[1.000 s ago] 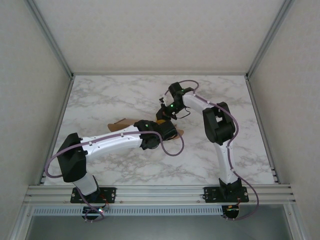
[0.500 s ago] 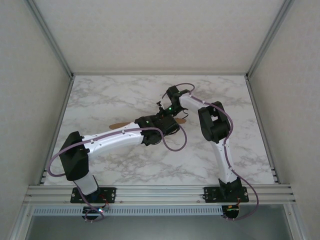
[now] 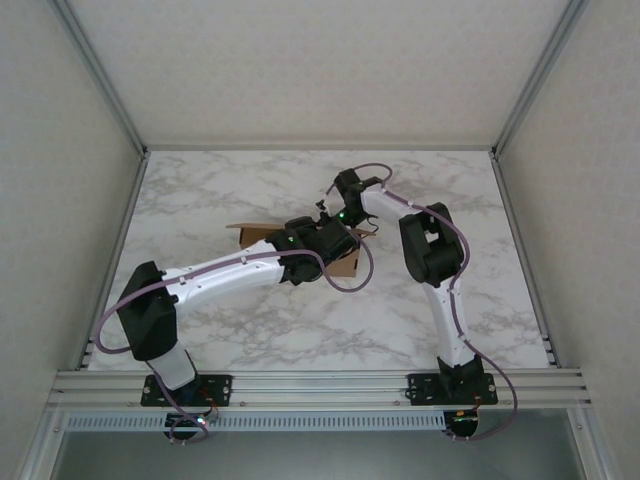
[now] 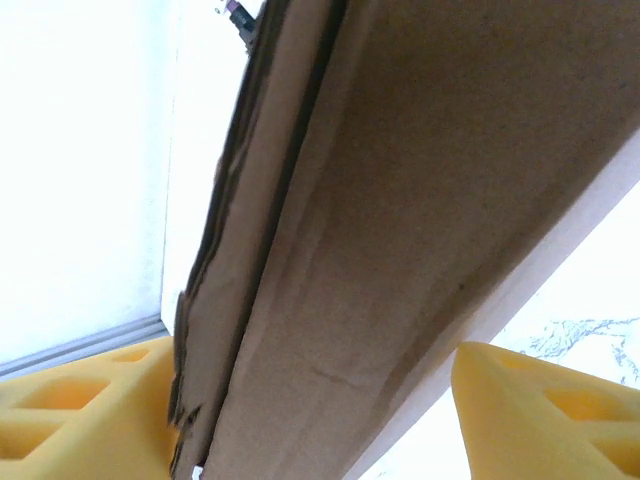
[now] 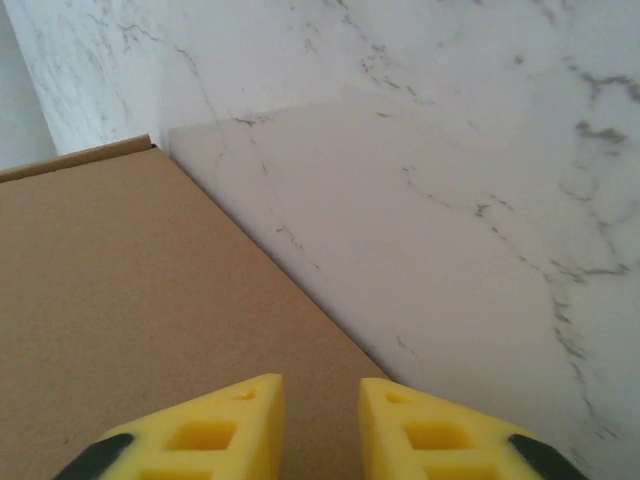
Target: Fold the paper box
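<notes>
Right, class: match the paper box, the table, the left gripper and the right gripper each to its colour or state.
Things:
1. paper box
2. table
3. left gripper
4. right gripper

Colour or state:
A. white with grey veins
B. wide-set, cardboard in between
C. plain brown
D. narrow gap, nothing in it

Pairs: 1-C, 2-A, 3-B, 4-D.
</notes>
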You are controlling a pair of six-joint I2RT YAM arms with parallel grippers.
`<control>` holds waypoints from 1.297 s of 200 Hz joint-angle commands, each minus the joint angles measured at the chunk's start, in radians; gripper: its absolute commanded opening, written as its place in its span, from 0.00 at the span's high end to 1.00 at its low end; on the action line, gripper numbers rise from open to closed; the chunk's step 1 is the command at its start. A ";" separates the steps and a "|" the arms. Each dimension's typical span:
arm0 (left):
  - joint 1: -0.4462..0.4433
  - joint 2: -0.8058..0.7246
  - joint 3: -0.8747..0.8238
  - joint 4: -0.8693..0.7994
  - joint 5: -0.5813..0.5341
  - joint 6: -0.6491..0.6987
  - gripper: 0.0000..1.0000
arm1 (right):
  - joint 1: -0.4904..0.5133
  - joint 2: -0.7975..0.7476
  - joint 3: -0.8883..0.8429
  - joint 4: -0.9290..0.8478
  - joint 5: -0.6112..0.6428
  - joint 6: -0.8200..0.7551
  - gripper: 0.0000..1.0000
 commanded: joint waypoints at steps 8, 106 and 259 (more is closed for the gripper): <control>0.005 -0.082 0.002 0.039 0.007 -0.019 0.30 | -0.013 -0.087 -0.022 0.030 0.043 0.010 0.66; 0.017 -0.275 -0.018 0.138 0.153 -0.112 0.29 | -0.015 -0.131 -0.014 0.021 0.034 -0.046 0.60; 0.838 -0.336 -0.189 0.581 0.538 -0.863 0.28 | -0.028 -0.717 -0.323 0.264 0.509 -0.154 0.62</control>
